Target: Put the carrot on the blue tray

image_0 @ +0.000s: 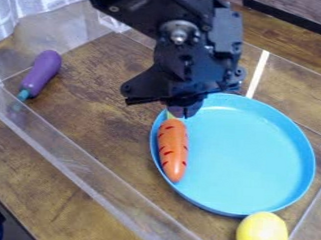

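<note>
The orange carrot (171, 151) lies lengthwise on the left rim of the blue tray (262, 146), with its green top pointing towards the far side. Nothing holds it. My black gripper (177, 112) hangs just above the carrot's leafy end. Its fingers are shut together with nothing between them, and it is clear of both the carrot and the tray.
A purple eggplant (41, 72) lies on the wooden table at the left. A yellow lemon (262, 234) sits by the tray's near rim. A low clear plastic wall (68, 158) runs along the front left, and my arm fills the upper middle.
</note>
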### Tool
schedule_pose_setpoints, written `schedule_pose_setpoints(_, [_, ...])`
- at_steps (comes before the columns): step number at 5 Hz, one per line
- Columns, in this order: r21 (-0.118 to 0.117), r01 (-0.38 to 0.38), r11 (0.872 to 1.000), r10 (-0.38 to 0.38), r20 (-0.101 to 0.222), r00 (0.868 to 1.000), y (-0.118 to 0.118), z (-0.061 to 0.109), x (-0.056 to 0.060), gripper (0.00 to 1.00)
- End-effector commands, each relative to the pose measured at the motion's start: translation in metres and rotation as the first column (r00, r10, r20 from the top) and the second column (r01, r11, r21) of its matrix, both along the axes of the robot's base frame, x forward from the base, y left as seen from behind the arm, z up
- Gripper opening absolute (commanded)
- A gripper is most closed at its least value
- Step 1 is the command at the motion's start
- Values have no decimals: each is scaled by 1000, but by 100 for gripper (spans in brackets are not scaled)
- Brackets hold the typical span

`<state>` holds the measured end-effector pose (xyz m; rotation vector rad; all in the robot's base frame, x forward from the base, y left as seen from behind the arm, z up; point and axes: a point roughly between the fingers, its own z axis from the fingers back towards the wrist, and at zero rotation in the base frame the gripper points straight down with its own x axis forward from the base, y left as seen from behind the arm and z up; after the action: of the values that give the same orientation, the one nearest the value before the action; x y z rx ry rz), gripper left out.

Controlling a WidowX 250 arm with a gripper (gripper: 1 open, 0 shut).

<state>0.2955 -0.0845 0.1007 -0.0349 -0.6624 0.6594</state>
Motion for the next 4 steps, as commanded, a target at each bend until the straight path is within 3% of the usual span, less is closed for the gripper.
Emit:
schedule_pose_setpoints(1, [-26, 28, 999, -26, 68, 997, -14, 25, 4, 0])
schedule_pose_setpoints(4, [-9, 63, 998, -62, 67, 996, -27, 30, -4, 0])
